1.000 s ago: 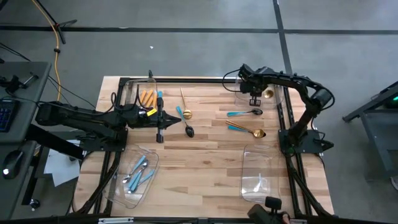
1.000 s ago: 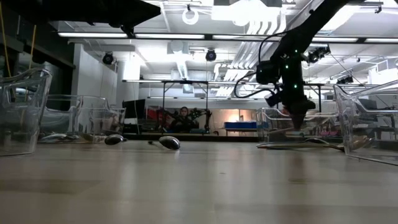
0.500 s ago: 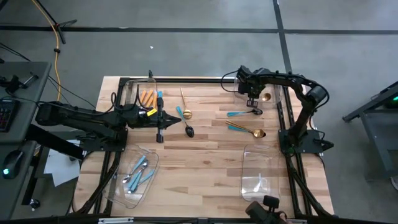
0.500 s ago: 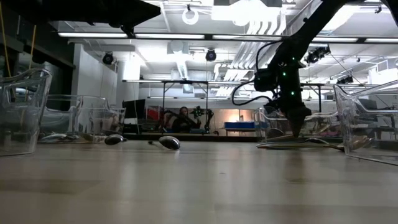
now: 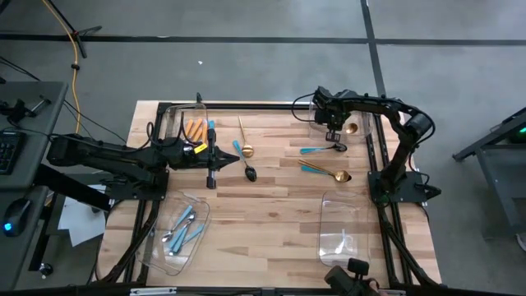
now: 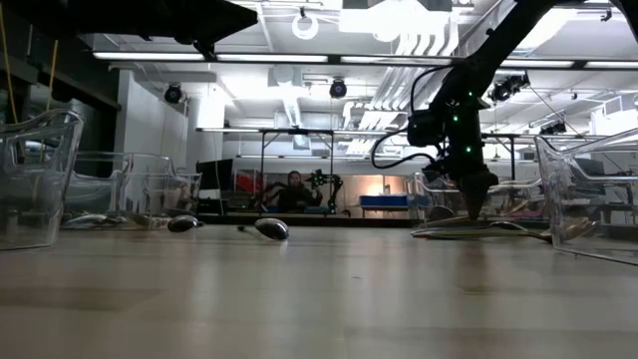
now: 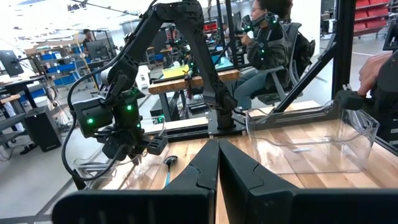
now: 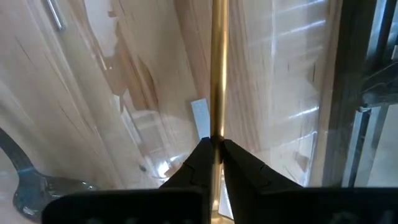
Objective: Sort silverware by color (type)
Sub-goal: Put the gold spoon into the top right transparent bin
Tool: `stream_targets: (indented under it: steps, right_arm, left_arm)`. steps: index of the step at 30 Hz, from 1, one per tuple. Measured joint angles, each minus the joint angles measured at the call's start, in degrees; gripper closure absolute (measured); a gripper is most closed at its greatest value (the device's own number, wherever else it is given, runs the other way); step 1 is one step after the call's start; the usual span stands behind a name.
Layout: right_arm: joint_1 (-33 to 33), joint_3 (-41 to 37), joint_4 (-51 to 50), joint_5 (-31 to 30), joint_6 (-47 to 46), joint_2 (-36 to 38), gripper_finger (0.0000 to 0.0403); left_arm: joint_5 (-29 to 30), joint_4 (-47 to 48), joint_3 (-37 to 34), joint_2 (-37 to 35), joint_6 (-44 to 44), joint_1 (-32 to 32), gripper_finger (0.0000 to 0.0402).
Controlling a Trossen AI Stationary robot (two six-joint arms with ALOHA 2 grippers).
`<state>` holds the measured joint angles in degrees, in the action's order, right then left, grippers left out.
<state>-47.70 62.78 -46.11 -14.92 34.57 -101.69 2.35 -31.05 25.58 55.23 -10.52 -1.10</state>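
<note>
My right gripper (image 5: 335,136) (image 8: 214,146) points steeply down at the clear far-right bin (image 5: 368,117) and is shut on a gold utensil (image 8: 217,74). The utensil's gold head (image 5: 352,127) shows inside that bin. My left gripper (image 5: 233,158) (image 7: 217,149) hovers shut and level over the table's left middle, touching nothing. On the wood lie a gold spoon (image 5: 244,140), a black spoon (image 5: 250,172), a teal-handled black piece (image 5: 322,150) and a teal and gold pair (image 5: 326,172). Orange-handled pieces (image 5: 193,129) fill the far-left bin, and light-blue ones (image 5: 182,228) the near-left bin. My right gripper pinches the gold utensil's handle (image 8: 217,132) between its two fingertips. The fingers come from above, slanting steeply down, with the handle running on past them. The utensil's head is low inside the far-right bin; I cannot tell whether it rests on the bin's floor.
A clear bin (image 5: 341,228) stands at the near right with nothing showing in it. A dark frame rail (image 5: 246,105) runs along the table's far edge. Bare wood lies in the table's middle and near part. People sit at benches beyond the table (image 7: 267,37).
My right gripper has sunk a little toward the far-right bin with the gold utensil still between its fingers, then kept still.
</note>
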Motion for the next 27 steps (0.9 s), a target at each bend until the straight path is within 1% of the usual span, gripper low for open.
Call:
stream_targets:
  steps: [6,21,24,27]
  right_arm:
    - [0.0,0.0,0.07,0.01,-0.04,0.0,0.0369]
    - [0.0,0.0,0.11,0.0,0.22,0.0,0.0364]
    - [0.0,0.0,0.11,-0.02,0.25,0.0,0.0349]
    - [0.0,0.0,0.11,-0.04,0.35,-0.02,0.032]
  left_arm:
    - [0.0,0.0,0.0,0.01,0.0,-0.02,0.0398]
    - [0.0,0.0,0.0,0.02,0.02,-0.02,0.0398]
    - [0.0,0.0,0.0,0.02,0.02,-0.02,0.0398]
    - [0.0,0.0,0.0,0.01,0.02,-0.02,0.0398]
